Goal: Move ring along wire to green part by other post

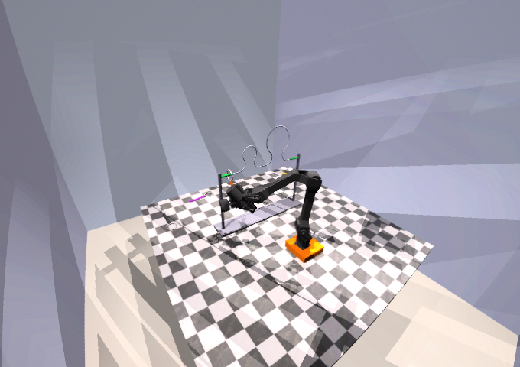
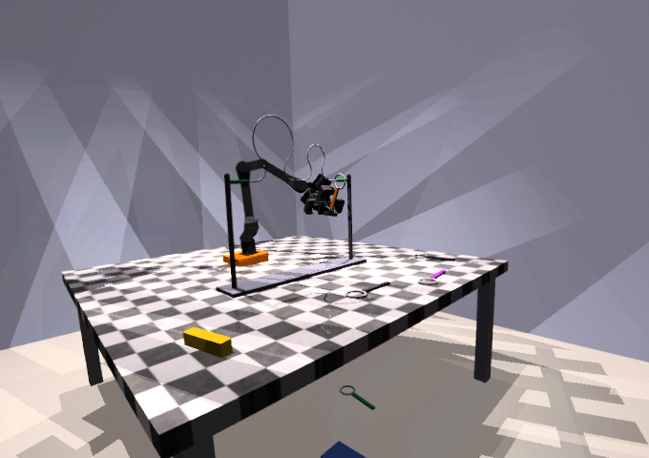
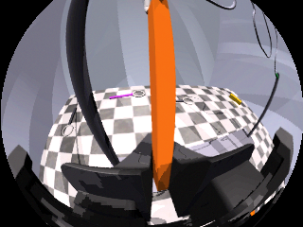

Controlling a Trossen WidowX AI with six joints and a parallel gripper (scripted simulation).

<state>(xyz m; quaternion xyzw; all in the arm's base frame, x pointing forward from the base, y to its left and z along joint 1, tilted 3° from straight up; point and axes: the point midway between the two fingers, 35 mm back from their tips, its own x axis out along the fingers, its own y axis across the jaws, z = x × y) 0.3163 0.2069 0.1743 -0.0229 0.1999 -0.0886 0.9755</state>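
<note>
The ring (image 1: 232,175) (image 2: 339,173) is around the green part (image 1: 225,175) (image 2: 342,178) beside one post (image 1: 221,203) (image 2: 349,221) (image 3: 78,57), near that part's inner end. Whether it touches the wire is too small to tell. My gripper (image 1: 232,188) (image 2: 333,207) (image 3: 153,137) is shut on the orange handle (image 1: 231,183) (image 2: 334,197) (image 3: 162,95), below the wire. In the wrist view the handle stands nearly upright and most of the ring is out of frame. The other green part (image 1: 294,158) (image 2: 239,181) (image 3: 277,75) is at the far post (image 1: 297,166) (image 2: 230,232) (image 3: 265,106).
The thin grey wire (image 1: 277,125) (image 2: 272,114) makes a small loop, a dip and a taller loop between the posts. A magenta-handled ring (image 1: 196,199) (image 2: 437,275) (image 3: 120,96), a black-handled ring (image 2: 376,288) and a yellow block (image 2: 206,341) (image 3: 236,98) lie on the table.
</note>
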